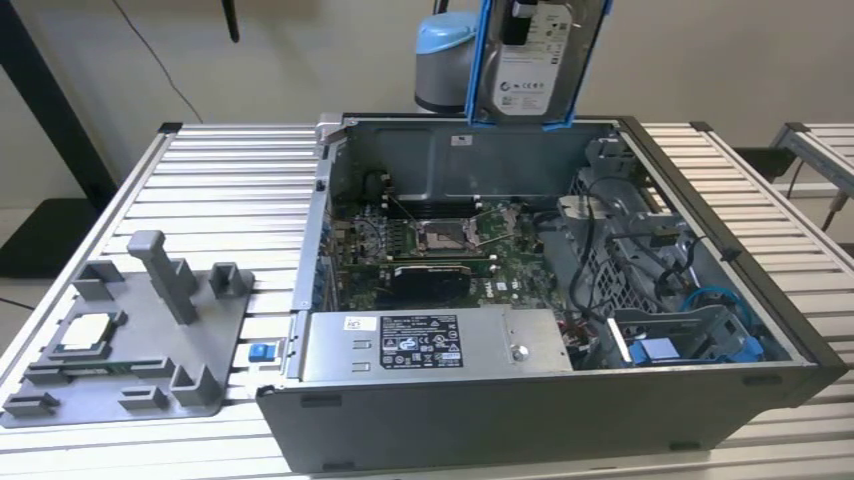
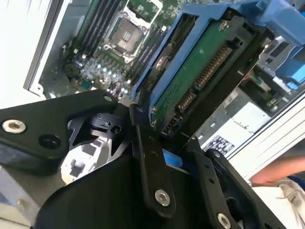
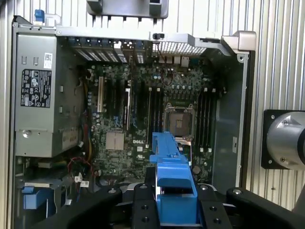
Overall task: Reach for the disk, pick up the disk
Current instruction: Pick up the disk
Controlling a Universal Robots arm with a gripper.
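Observation:
The disk (image 1: 531,62), a silver-grey drive with a white label in a bright blue carrier, hangs upright in the air above the back wall of the open computer case (image 1: 534,420). In the second wrist view the disk (image 2: 198,76) shows its green circuit board and connector edge. My gripper (image 2: 177,160) is shut on it, with a black finger (image 2: 148,162) on either side of the blue frame. In the first wrist view my gripper (image 3: 174,210) clamps the blue carrier of the disk (image 3: 172,174), high over the motherboard (image 3: 143,119).
Inside the case lie the empty CPU socket (image 1: 441,235), a power supply (image 1: 427,345) and blue drive bays (image 1: 681,345). On the slatted table (image 1: 227,200) at the exterior view's left stands a grey fixture (image 1: 134,350) with a CPU chip (image 1: 83,333), and a small blue clip (image 1: 262,352). A person's arm (image 2: 276,174) is nearby.

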